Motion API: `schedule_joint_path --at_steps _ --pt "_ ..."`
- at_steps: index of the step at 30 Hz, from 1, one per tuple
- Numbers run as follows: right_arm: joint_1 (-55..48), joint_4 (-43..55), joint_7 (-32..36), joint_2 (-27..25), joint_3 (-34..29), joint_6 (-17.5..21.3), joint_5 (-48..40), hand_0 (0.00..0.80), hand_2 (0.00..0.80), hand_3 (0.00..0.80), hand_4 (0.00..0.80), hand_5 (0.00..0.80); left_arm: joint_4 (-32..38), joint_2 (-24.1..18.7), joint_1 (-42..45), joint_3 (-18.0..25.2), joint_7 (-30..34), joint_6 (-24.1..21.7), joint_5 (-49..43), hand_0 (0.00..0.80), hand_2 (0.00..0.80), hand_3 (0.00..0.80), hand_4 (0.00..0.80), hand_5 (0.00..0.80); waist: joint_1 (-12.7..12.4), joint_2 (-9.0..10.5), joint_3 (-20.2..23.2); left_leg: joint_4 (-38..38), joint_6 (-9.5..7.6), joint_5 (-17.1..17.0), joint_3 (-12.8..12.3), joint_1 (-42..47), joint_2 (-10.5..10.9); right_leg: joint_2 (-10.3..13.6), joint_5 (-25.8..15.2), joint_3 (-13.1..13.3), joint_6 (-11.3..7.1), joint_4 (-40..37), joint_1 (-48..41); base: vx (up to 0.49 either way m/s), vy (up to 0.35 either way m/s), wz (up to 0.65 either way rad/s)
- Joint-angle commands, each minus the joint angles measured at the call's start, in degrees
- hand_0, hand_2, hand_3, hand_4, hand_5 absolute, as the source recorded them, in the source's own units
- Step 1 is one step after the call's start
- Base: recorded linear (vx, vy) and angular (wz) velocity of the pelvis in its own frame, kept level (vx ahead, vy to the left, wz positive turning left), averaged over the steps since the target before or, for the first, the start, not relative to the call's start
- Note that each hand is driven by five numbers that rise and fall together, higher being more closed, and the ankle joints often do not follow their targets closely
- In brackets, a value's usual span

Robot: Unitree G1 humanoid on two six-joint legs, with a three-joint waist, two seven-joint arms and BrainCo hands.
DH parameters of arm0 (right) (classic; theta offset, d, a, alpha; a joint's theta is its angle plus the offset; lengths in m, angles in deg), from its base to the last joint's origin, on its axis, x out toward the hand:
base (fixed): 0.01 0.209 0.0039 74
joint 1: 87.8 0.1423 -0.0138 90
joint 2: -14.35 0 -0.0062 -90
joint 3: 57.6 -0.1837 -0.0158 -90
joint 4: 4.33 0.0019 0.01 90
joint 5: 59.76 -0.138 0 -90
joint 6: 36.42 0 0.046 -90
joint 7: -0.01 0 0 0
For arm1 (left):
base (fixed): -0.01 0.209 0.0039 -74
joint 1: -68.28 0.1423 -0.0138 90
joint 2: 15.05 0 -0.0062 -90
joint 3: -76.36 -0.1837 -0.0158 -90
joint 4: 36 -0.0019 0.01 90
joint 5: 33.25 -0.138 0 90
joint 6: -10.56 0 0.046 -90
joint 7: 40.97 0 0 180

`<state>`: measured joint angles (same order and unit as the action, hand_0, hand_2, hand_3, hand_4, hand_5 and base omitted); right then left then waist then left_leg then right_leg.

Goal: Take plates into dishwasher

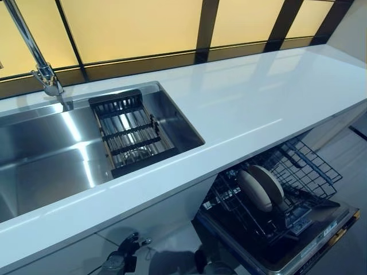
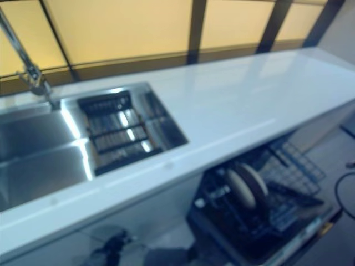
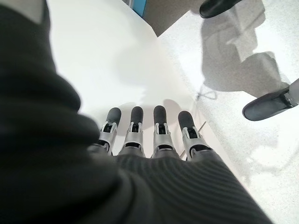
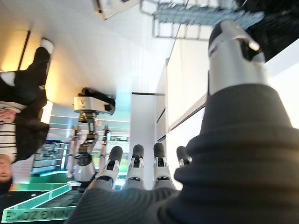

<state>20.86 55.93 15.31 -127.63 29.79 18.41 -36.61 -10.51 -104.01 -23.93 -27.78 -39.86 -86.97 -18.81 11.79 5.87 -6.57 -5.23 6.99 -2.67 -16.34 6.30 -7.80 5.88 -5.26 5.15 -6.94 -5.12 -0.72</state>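
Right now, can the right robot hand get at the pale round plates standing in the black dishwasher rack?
Probably yes: the pale round plates stand uncovered in the pulled-out black dishwasher rack, and the right robot hand is open and empty.

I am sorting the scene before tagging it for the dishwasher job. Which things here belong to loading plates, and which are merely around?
Belong to the job:
plates, standing in the rack
dishwasher rack, pulled out below the counter
left hand and right hand, both empty, fingers straight

Just around:
sink
drainer basket in the sink
tap
counter
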Motion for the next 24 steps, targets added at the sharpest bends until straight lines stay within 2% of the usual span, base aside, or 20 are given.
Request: schedule_joint_path --at_steps 1,4,6,9,12,14,15,16,18,20,21,22,24 --pt "1.8 -5.1 -4.8 -3.5 -1.9 0.6 -5.1 0.000 0.000 0.000 0.000 0.000 -2.0 -1.3 -2.0 1.6 -1.4 -2.3 -0.2 0.000 0.000 0.000 0.000 0.000 -1.5 1.83 1.1 0.2 -4.17 3.7 1.5 1.6 2.4 -3.4 -2.0 -1.1 0.03 0.1 0.6 -0.027 0.035 -0.07" --pt "2.0 -9.9 -8.5 -3.6 -2.6 0.4 -11.9 0.000 0.000 0.000 0.000 0.000 -2.9 -1.4 -1.7 1.7 -2.3 -2.1 0.2 0.000 0.000 0.000 0.000 0.000 -1.6 2.07 1.4 0.2 -4.42 3.8 1.5 1.9 2.7 -3.2 -1.9 -1.5 0.05 0.4 0.4 -0.027 0.052 -0.02" --pt "1.1 -13.6 -12.6 -3.4 -3.9 1.8 -16.1 0.000 0.000 0.000 0.000 0.000 -3.2 -1.4 -1.2 2.0 -2.3 -2.6 -0.6 0.000 0.000 0.000 0.000 0.000 -1.7 2.03 1.4 0.2 -4.79 4.1 1.2 2.4 3.1 -2.9 -1.8 -1.7 0.09 0.7 0.2 -0.006 0.073 -0.02" --pt "-3.3 -18.4 -19.1 -2.9 -8.2 5.0 -16.5 0.000 0.000 0.000 0.000 0.000 -3.5 -2.2 -0.6 1.3 -2.9 -2.6 -3.0 0.000 0.000 0.000 0.000 0.000 -1.2 1.66 0.7 0.7 -5.69 4.5 0.6 3.2 3.8 -2.4 -1.2 -1.2 -0.09 4.0 1.6 -0.004 0.073 0.00" --pt "-8.9 -19.5 -21.7 -1.6 -13.1 7.0 -18.3 0.000 0.000 0.000 0.000 0.000 -2.8 -3.3 -1.4 0.0 -3.2 -0.8 -2.9 0.000 0.000 0.000 0.000 0.000 -0.2 1.62 -1.3 4.1 -6.33 5.7 0.2 2.2 4.4 -1.6 -1.9 -0.7 -0.62 6.9 4.5 -0.075 0.053 -0.01" --pt "-12.2 -22.7 -23.5 1.7 -16.3 9.0 -19.6 0.000 0.000 0.000 0.000 0.000 -2.7 -4.8 -3.5 -0.5 -4.7 1.6 -3.3 0.000 0.000 0.000 0.000 0.000 0.5 2.20 -4.0 5.3 -6.37 6.1 -1.1 0.8 5.3 -0.3 -7.0 -1.1 -2.67 3.6 6.9 -0.223 0.016 -0.07" --pt "-12.3 -23.0 -23.9 2.2 -16.3 9.3 -20.0 0.000 0.000 0.000 0.000 0.000 -2.8 -5.1 -3.7 -0.5 -4.7 1.9 -3.0 0.000 0.000 0.000 0.000 0.000 0.4 2.18 -4.4 5.1 -6.30 6.0 -1.1 0.8 5.4 -0.2 -7.5 -1.2 -2.94 3.4 7.3 -0.328 0.014 -0.12" --pt "-12.5 -25.2 -24.4 4.7 -15.4 9.9 -20.0 0.000 0.000 0.000 0.000 0.000 -2.6 -6.2 -4.3 -0.2 -5.9 3.6 -2.2 0.000 0.000 0.000 0.000 0.000 0.2 1.52 -6.0 3.8 -6.19 5.3 -1.5 1.3 4.9 -0.5 -7.7 -2.7 -3.86 4.1 8.6 -0.330 -0.006 -0.29" --pt "-13.6 -27.6 -23.3 6.4 -14.6 9.8 -21.8 0.000 0.000 0.000 0.000 0.000 -2.2 -8.1 -4.1 0.6 -6.4 4.8 -1.6 0.000 0.000 0.000 0.000 0.000 -0.9 0.70 -6.2 2.2 -6.92 3.3 -2.1 0.3 4.0 -0.3 -6.0 -4.6 -3.86 10.3 9.1 -0.441 -0.064 -0.66" --pt "-13.9 -30.5 -23.0 7.1 -13.8 11.0 -22.2 0.000 0.000 0.000 0.000 0.000 -2.2 -9.1 -3.9 1.3 -6.7 5.3 -1.5 0.000 0.000 0.000 0.000 0.000 -2.3 -0.13 -5.7 1.9 -7.20 2.0 -2.7 -1.0 3.0 0.5 -3.9 -6.8 -2.96 13.9 8.0 -0.421 -0.134 -0.63" --pt "-13.3 -34.0 -21.7 8.2 -12.4 12.0 -23.3 0.000 0.000 0.000 0.000 0.000 -2.9 -9.8 -3.8 1.8 -7.1 5.1 -0.4 0.000 0.000 0.000 0.000 0.000 -4.6 -0.99 -4.7 3.0 -7.44 1.3 -2.9 -3.5 1.8 2.2 -2.2 -9.1 -1.56 16.5 5.9 -0.481 -0.241 -0.37" --pt "-12.3 -35.9 -21.0 9.0 -11.6 11.9 -23.2 0.000 0.000 0.000 0.000 0.000 -3.2 -10.1 -3.6 2.2 -7.2 4.8 0.0 0.000 0.000 0.000 0.000 0.000 -6.4 -1.33 -4.1 4.4 -7.37 1.0 -2.8 -5.6 1.0 3.7 -1.8 -10.1 -0.97 17.8 3.8 -0.566 -0.317 -0.47" --pt "-10.1 -38.7 -19.7 9.9 -9.9 11.8 -22.5 0.000 0.000 0.000 0.000 0.000 -4.1 -10.1 -3.5 2.6 -7.0 4.1 0.0 0.000 0.000 0.000 0.000 0.000 -8.7 -1.33 -3.5 7.0 -7.12 1.1 -2.9 -8.7 -0.1 5.4 -1.3 -11.2 -0.76 18.6 1.0 -0.369 -0.250 -0.49"
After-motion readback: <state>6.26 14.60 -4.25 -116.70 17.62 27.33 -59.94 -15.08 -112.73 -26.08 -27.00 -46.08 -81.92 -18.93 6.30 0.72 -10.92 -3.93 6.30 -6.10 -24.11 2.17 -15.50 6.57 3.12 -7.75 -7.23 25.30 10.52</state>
